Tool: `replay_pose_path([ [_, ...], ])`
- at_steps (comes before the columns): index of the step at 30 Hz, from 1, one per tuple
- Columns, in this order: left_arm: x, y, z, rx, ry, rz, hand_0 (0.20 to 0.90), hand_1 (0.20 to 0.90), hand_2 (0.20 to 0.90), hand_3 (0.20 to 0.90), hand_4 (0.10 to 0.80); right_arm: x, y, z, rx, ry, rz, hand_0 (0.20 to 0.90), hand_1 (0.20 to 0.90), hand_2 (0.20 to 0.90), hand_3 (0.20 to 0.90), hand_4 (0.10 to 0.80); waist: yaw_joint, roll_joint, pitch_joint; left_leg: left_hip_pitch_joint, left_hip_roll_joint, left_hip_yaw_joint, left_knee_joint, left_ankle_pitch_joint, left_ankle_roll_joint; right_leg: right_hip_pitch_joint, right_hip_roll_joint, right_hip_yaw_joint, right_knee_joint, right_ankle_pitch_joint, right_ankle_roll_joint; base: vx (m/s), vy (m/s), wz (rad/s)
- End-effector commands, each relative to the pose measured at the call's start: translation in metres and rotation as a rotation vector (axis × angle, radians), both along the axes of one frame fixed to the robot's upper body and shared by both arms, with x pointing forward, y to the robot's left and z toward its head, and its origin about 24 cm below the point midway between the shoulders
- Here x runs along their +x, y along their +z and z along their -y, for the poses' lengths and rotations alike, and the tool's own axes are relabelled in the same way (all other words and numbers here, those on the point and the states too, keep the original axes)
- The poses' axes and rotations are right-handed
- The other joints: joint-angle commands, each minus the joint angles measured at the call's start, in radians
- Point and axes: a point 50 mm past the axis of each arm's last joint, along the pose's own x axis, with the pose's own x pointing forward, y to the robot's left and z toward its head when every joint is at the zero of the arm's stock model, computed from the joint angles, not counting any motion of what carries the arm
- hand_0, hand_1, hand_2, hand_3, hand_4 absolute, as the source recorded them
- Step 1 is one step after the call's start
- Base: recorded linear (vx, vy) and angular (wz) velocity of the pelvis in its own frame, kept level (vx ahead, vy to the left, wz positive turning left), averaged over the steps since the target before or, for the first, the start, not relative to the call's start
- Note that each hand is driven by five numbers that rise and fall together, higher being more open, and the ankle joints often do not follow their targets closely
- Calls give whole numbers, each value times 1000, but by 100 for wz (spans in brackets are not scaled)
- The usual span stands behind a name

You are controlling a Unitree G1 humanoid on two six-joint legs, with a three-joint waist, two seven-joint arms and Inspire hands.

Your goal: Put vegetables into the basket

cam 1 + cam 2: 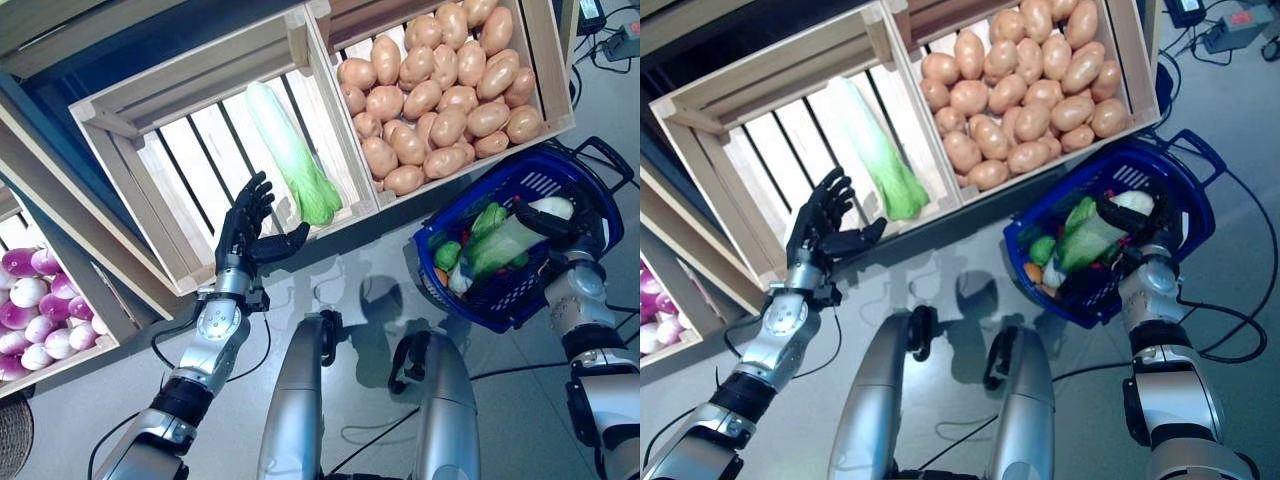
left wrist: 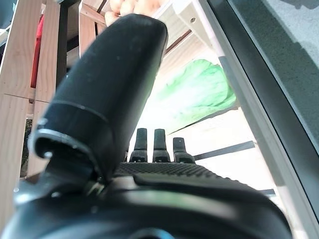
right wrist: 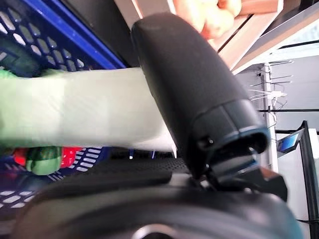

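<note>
The blue basket stands on the floor at the right, holding green vegetables and something red and orange. My right hand is over the basket, opening round a long pale green cabbage that lies across the basket's inside; the right wrist view shows my thumb over this cabbage. My left hand is open with straight fingers at the front rim of the slatted wooden crate, just short of a second long cabbage, which also shows in the left wrist view.
A second wooden crate sits beside the first, directly behind the basket. A lower crate stands at the far left. The basket's black handle sticks out at the far side. A power strip lies on the floor top right.
</note>
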Motion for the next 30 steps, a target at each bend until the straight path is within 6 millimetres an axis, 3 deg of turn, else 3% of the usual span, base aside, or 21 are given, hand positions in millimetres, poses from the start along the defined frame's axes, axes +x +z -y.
replay_pose_path([
  [1,-6,51,13,-36,-83,281,900,900,900,900,800,1,64,23,-69,-40,202,900,900,900,900,800,7,24,-21,95,-2,-28,32,-126,22,73,-17,-7,-104,123,-26,0,0,0],
  [11,-9,38,3,-52,-35,246,900,900,900,900,800,-11,23,27,60,-7,158,900,900,900,900,800,5,-4,-48,185,14,-18,-25,-104,15,167,-10,-25,-162,135,-23,33,13,0],
  [16,-8,49,0,2,22,296,900,900,900,900,800,-16,21,25,18,-7,180,900,900,900,900,800,-6,-20,-63,240,32,-12,-77,-85,9,229,2,-30,-224,153,-22,42,15,-3],
  [20,1,61,-7,-1,96,307,900,900,900,900,800,-14,17,10,0,43,199,900,900,900,900,800,-25,-38,-74,263,47,-2,-85,-81,5,249,7,-28,-236,158,-20,43,23,-7],
  [30,43,77,-11,-224,230,204,900,900,900,900,800,3,4,-47,24,257,154,900,900,900,900,800,-96,-85,-88,287,83,26,-92,-85,0,256,21,5,-247,170,-7,29,49,-16],
])
